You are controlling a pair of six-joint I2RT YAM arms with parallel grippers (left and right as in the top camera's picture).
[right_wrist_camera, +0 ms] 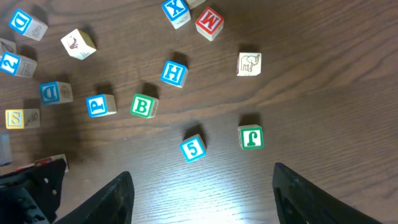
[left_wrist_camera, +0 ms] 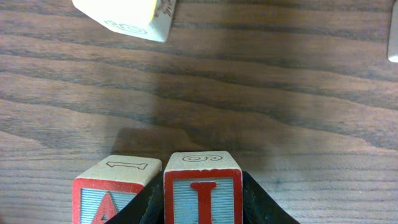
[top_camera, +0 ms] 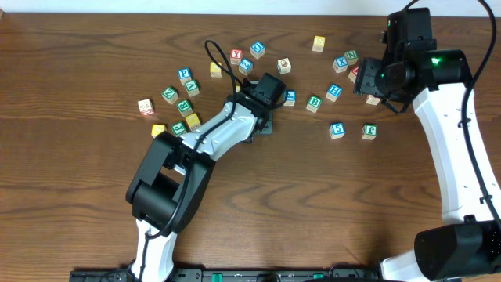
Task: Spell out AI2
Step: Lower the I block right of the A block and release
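In the left wrist view my left gripper [left_wrist_camera: 202, 208] is shut on the red-framed I block [left_wrist_camera: 202, 186], which stands on the table just right of the red-framed A block [left_wrist_camera: 109, 196], their sides close together. In the overhead view the left gripper [top_camera: 262, 125] covers both blocks. A blue 2 block [right_wrist_camera: 15, 64] lies at the left edge of the right wrist view, probably the blue block [top_camera: 246, 66] behind the left arm. My right gripper [right_wrist_camera: 200, 177] is open and empty, raised above the table at the right [top_camera: 374, 84].
Loose blocks lie around: 5 [top_camera: 337, 130], J [top_camera: 369, 131], B [top_camera: 314, 103], H [top_camera: 334, 91], X [top_camera: 340, 63], and a cluster at the left around P [top_camera: 185, 75]. A pale block [left_wrist_camera: 127, 15] lies just beyond the I block.
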